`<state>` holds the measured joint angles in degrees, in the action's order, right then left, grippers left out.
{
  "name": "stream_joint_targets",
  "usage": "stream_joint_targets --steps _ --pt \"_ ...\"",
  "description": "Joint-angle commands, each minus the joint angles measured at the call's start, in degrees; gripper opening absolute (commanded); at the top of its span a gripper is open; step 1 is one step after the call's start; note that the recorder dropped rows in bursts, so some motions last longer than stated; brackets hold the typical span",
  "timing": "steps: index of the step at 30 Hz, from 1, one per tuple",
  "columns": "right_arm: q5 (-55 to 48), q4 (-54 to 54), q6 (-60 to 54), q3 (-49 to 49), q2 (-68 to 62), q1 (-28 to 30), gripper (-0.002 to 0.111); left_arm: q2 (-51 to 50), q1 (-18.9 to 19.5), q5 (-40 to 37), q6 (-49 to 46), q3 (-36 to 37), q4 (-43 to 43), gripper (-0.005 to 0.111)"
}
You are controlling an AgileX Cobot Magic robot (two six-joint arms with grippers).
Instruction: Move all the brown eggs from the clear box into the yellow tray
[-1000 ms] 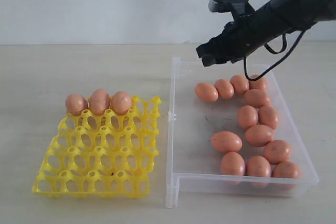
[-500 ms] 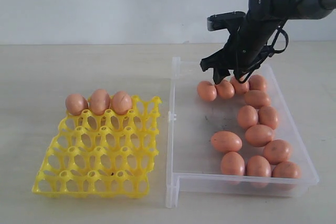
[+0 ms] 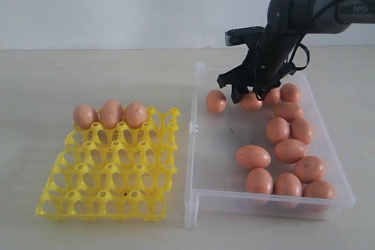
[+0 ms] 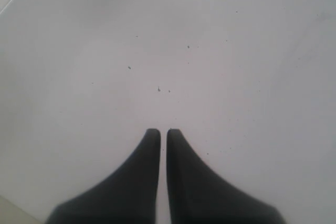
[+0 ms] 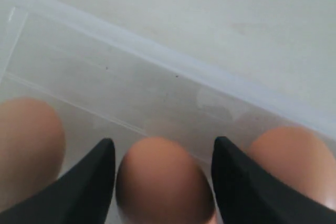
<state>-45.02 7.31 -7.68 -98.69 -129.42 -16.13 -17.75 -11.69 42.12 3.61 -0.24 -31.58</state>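
The clear box (image 3: 194, 144) holds several brown eggs, most of them along its right side (image 3: 290, 150). My right gripper (image 3: 249, 93) is down at the box's far end, open, with its fingers on either side of one egg (image 5: 164, 182) and a gap showing beside it. Neighbouring eggs lie just outside each finger (image 5: 26, 140) (image 5: 294, 156). One egg (image 3: 215, 101) lies apart near the box's left wall. The yellow tray (image 3: 111, 171) carries three eggs (image 3: 111, 113) in its back row. My left gripper (image 4: 163, 131) is shut over a bare pale surface and holds nothing.
The tray stands left of the box on a beige table (image 3: 88, 74), with a narrow gap between them. A white wall (image 3: 117, 4) runs behind. The box's near-left floor (image 3: 220, 174) holds no eggs.
My right gripper has swung down from above the box's far edge into the egg row. The leftmost egg has shifted left, toward the box wall.
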Motion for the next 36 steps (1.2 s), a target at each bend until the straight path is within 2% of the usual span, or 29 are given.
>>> stream_joint_targets --steps 1,4,6,11,15,20,22,23,24,26,27,28,29,30,31,32,34,36 --pt "-2.25 -2.64 1.13 -0.38 -0.97 0.10 0.044 0.16 0.12 -0.24 -0.29 0.24 -0.16 0.004" --pt "-5.22 -3.57 -0.48 -0.38 -1.42 0.10 0.024 0.16 0.12 -0.24 -0.29 0.24 -0.16 0.004" --pt "-5.82 -4.28 -2.75 -0.38 -1.42 0.10 0.000 0.16 0.12 -0.24 -0.29 0.24 -0.16 0.004" --pt "-1.67 -2.30 -5.84 -0.27 -0.08 0.10 0.000 0.16 0.12 -0.24 -0.29 0.24 -0.16 0.004" --pt "7.93 7.70 -14.47 2.60 3.29 0.10 0.000 0.16 0.12 -0.24 -0.29 0.24 -0.16 0.004" --pt "29.84 29.41 -33.29 15.61 9.99 0.10 0.000 0.16 0.12 0.00 -0.29 0.24 -0.16 0.004" --pt "40.86 39.91 -43.66 22.65 12.89 0.10 0.000 0.16 0.12 0.00 -0.29 0.24 -0.16 0.004" --pt "49.97 46.00 -49.08 28.39 14.91 0.10 0.000 0.16 0.12 0.00 -0.29 0.24 -0.16 0.004" --pt "53.76 46.02 -48.26 30.39 15.55 0.10 0.000 0.16 0.12 0.00 -0.29 0.24 -0.16 0.004" --pt "60.04 34.22 -33.21 34.35 16.54 0.21 0.000 0.16 0.12 0.00 -0.29 0.24 -0.16 0.004" --pt "62.35 16.14 -12.16 36.43 16.84 0.21 0.000 0.16 0.12 0.00 -0.29 0.24 -0.16 0.004" --pt "64.88 4.47 1.41 37.69 16.97 0.21 0.000 0.16 0.12 0.00 -0.29 0.24 -0.16 0.004" --pt "75.07 -16.29 23.28 41.48 16.97 0.29 0.000 0.16 0.12 0.00 -0.29 0.24 -0.16 0.004" --pt "83.09 -24.35 28.10 43.53 16.86 0.61 0.000 0.16 0.12 0.00 -0.29 0.24 -0.16 0.004" --pt "96.82 -27.69 29.84 46.67 16.77 0.61 0.000 0.16 0.12 0.00 -0.29 0.24 -0.16 0.004" --pt "103.78 -28.38 28.18 48.79 16.77 0.61 0.000 0.16 0.12 0.00 -0.29 0.24 -0.16 0.004" --pt "114.54 -28.67 28.17 51.60 16.77 0.98 0.000 0.16 0.12 0.00 -0.29 0.24 -0.16 0.004" --pt "114.99 -31.16 29.44 53.35 16.91 0.68 0.000 0.16 0.12 0.00 -0.29 0.24 -0.16 0.004"
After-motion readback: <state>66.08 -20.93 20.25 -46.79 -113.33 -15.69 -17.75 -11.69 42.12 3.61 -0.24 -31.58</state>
